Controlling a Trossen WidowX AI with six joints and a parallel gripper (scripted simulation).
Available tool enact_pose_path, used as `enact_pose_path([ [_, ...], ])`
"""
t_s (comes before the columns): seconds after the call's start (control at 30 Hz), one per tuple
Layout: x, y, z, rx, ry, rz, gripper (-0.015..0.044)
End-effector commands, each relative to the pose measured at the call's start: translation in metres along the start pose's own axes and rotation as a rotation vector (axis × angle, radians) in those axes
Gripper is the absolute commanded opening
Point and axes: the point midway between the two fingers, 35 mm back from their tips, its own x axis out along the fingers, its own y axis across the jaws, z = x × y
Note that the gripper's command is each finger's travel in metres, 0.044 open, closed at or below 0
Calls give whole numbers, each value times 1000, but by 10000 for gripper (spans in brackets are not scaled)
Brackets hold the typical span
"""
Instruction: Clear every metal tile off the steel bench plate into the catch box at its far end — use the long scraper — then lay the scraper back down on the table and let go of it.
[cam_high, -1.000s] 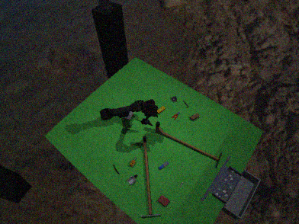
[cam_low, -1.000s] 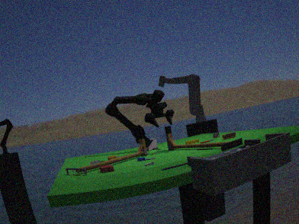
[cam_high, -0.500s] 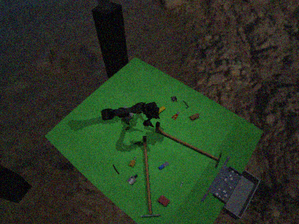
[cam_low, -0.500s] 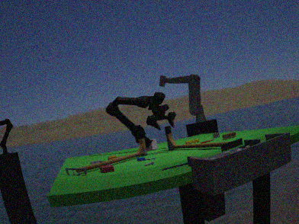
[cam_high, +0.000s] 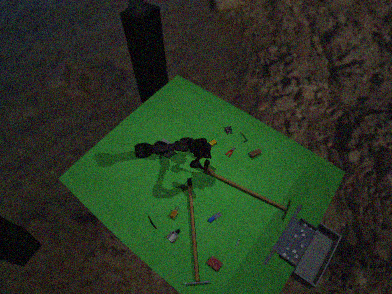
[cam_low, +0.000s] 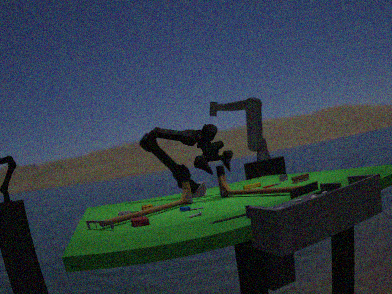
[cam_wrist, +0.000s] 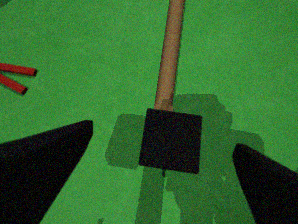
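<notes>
The scraper (cam_high: 245, 189) (cam_low: 260, 190) (cam_wrist: 171, 55) lies on the green table, with its dark cross blade near the steel bench plate (cam_high: 286, 240). Its handle ends in an upright black block (cam_wrist: 171, 141). My gripper (cam_high: 200, 164) (cam_low: 219, 169) (cam_wrist: 162, 138) is open and empty, just above that block, with one finger on each side of it in the wrist view. Several small pale metal tiles (cam_high: 303, 227) are spread on the plate. The grey catch box (cam_high: 316, 257) (cam_low: 320, 220) is at the plate's far end. Whether it holds tiles is too dark to tell.
A second long-handled tool (cam_high: 194, 235) (cam_low: 150, 212) with a rake-like head lies to one side. Red-handled pliers (cam_high: 230, 152) (cam_wrist: 17, 70), a red block (cam_high: 215, 263) (cam_low: 140, 221), a blue item (cam_high: 214, 217) and other small things lie around the two tools.
</notes>
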Motion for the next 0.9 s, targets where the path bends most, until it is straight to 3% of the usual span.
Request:
enact_pose_path([
  [0.0,8,1,-2,-9,3,2,440],
  [0.57,33,-3,-4,-10,-3,-4,440],
  [0.87,28,-3,-1,-1,-4,-7,204],
])
